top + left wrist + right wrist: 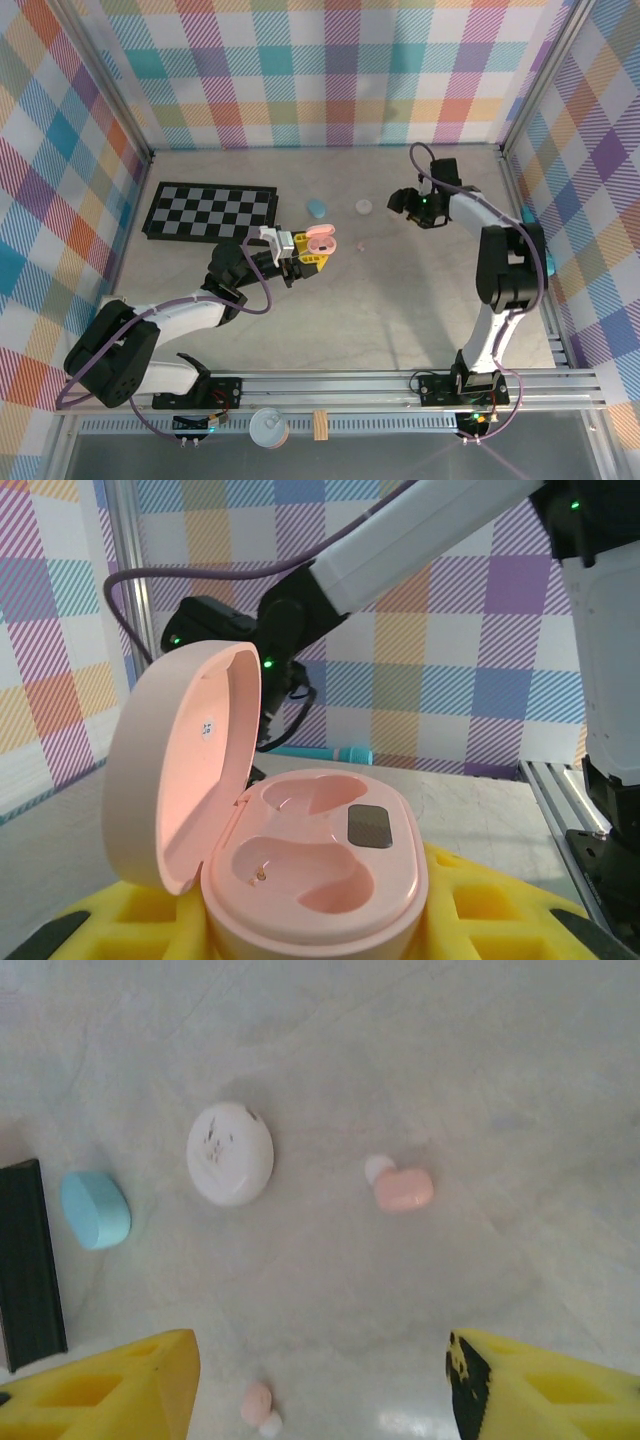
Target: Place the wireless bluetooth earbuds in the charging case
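Earbuds: I count two pink earbuds lying loose on the table. One is right of the white case. The other is at the near edge of the right wrist view, and from above I see it as a small speck beside the pink case. Each has a whitish tip.
Earbud position: both are on the bare surface, well apart from each other, and neither is in a case.
Charging case: I see one pink charging case with its lid hinged up on the left. Both moulded wells are empty.
Left gripper: its yellow fingers are closed around the base of the pink charging case and hold it off the table.
Right gripper: I see it hanging above the table, its fingers spread wide with nothing between them.
Other cases: I count two, both shut. The white case and the blue case lie near each other but apart.
Checkerboard: one, flat at the far left, with its edge just beside the blue case.
Surface: the table is pale grey and faintly marbled.
Room: plaid walls in pastel checks stand on three sides, with a metal rail along the near edge.
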Tool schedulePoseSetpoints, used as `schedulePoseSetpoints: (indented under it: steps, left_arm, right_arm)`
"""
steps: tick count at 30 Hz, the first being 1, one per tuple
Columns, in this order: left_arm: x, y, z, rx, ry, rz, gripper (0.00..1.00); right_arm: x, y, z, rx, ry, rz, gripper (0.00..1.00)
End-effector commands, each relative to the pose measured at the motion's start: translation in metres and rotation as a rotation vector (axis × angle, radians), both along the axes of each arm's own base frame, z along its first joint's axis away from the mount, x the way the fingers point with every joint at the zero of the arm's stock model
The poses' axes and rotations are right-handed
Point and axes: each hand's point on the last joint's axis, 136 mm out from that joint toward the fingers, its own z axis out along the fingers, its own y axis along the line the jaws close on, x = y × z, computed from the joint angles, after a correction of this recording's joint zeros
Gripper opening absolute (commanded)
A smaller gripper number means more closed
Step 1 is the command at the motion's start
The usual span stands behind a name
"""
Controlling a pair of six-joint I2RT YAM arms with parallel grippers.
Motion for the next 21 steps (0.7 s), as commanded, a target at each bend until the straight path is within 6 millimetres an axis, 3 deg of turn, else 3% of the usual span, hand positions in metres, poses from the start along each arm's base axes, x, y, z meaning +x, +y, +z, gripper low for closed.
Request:
schedulePoseSetpoints:
  steps: [1, 8, 21]
  left_arm:
    - [-0.005, 0.005, 0.007, -0.007, -0.048, -0.003, 0.31]
    - [-0.004, 0.005, 0.007, -0.004, -0.049, 0.000, 0.31]
    - [-0.004, 0.005, 0.005, -0.001, -0.047, -0.004, 0.31]
  right_arm:
    - [0.008, 0.002, -0.009, 0.070, 0.081, -0.055, 0.61]
    - [0.017, 0.008, -0.031, 0.177, 0.172, -0.164, 0.43]
    - [0.026, 0.004, -0.054, 0.216, 0.209, -0.215, 0.35]
